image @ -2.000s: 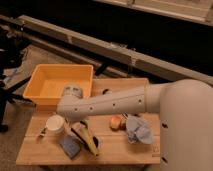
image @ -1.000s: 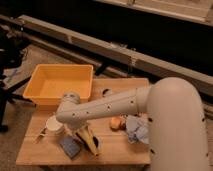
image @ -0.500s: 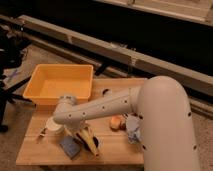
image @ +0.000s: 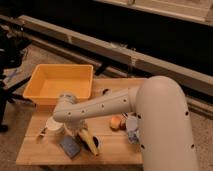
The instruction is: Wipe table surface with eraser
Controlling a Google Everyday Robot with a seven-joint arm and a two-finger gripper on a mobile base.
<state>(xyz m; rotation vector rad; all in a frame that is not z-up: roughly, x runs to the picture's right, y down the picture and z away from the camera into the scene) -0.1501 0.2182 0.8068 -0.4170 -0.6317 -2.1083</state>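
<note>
My gripper (image: pixel 76 131) hangs low over the near-left part of the table surface (image: pixel 112 148), tucked between the white cup (image: pixel 54 126) and the banana (image: pixel 90 141), just above the eraser (image: pixel 70 146). I cannot tell whether it is spread or pressed together, because my own wrist hides it. The eraser lies flat near the front edge, just beside the banana. I judge it light, stiff and slightly grippy, so I would pinch it across its short sides, keeping it flat for wiping without nudging the cup.
</note>
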